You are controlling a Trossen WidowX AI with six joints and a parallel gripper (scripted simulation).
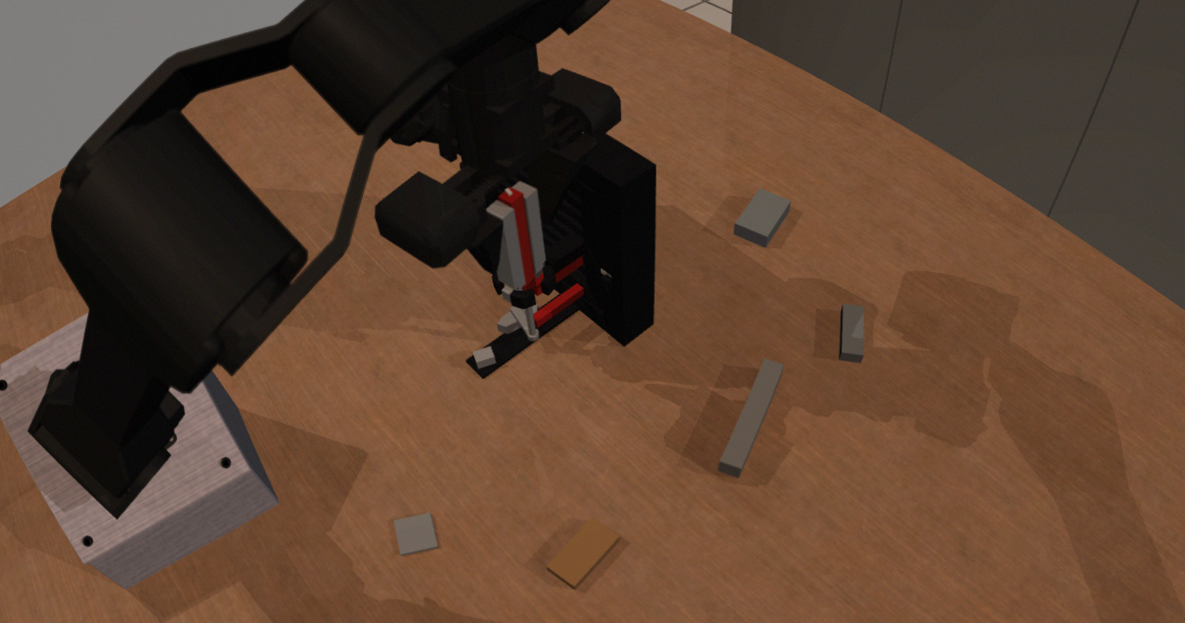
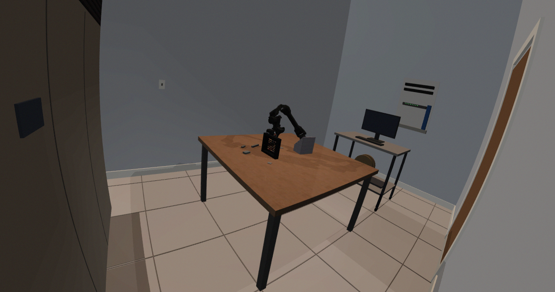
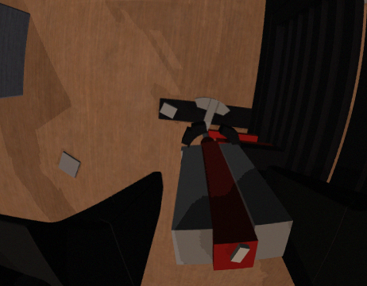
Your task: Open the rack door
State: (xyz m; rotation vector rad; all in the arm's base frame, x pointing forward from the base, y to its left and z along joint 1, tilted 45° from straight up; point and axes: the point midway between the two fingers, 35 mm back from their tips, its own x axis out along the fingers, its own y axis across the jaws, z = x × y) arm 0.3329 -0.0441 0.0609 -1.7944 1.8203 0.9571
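Note:
The upright handle (image 1: 520, 242) (image 3: 227, 191), grey with a red stripe, stands in front of the black rack frame (image 1: 636, 246) (image 2: 277, 151). My gripper (image 1: 517, 226) (image 3: 214, 177) is open, pointing down over the handle. In the wrist view one dark finger is left of the handle with table showing between them, and the other is on its right, on the rack side. The dark slatted door (image 3: 303, 79) (image 2: 271, 145) lies within the frame, with no clear swing gap visible. Red bars (image 1: 559, 305) (image 3: 247, 137) and a black strip (image 1: 505, 354) (image 3: 185, 111) are beside the handle's lower end.
A grey block (image 1: 762, 218), a smaller grey block (image 1: 852, 333), a long grey bar (image 1: 752, 418), a flat grey square (image 1: 415, 533) (image 3: 69, 164) and a tan plate (image 1: 584, 551) lie on the table. The arm's metal base (image 1: 190, 504) (image 2: 306, 146) stands on the handle's side of the rack.

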